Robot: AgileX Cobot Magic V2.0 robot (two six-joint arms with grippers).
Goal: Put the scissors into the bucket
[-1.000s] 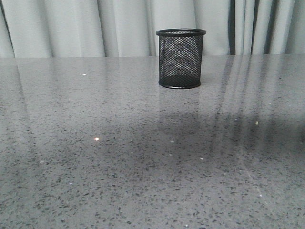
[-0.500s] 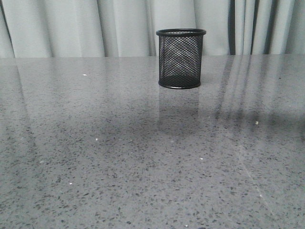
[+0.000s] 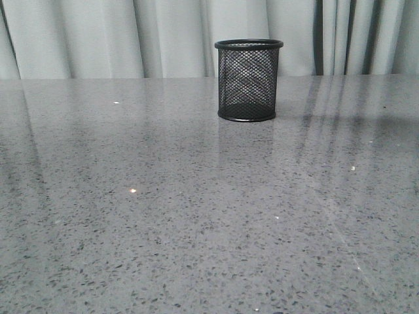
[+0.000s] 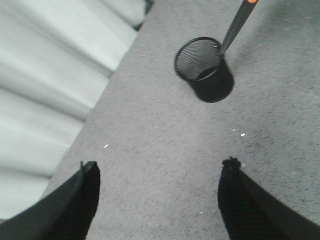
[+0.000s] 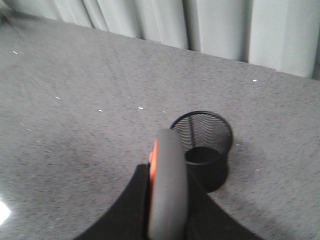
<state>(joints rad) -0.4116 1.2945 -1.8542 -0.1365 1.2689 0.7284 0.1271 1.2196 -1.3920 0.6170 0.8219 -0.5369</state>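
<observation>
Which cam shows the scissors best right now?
Right wrist view: the scissors fill the foreground, a grey handle loop with orange lining, held in the right hand above the bucket. Left wrist view catches only the blades and orange pivot at the frame edge. Front view shows no scissors.

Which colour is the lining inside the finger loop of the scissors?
Orange, on the scissors with the grey handle. It shows best in the right wrist view.

You are looking at a staged test setup, not a home: a polished grey speckled stone bench [image 3: 196,216] backed wall to wall by pale pleated curtains [image 3: 131,36].
</observation>
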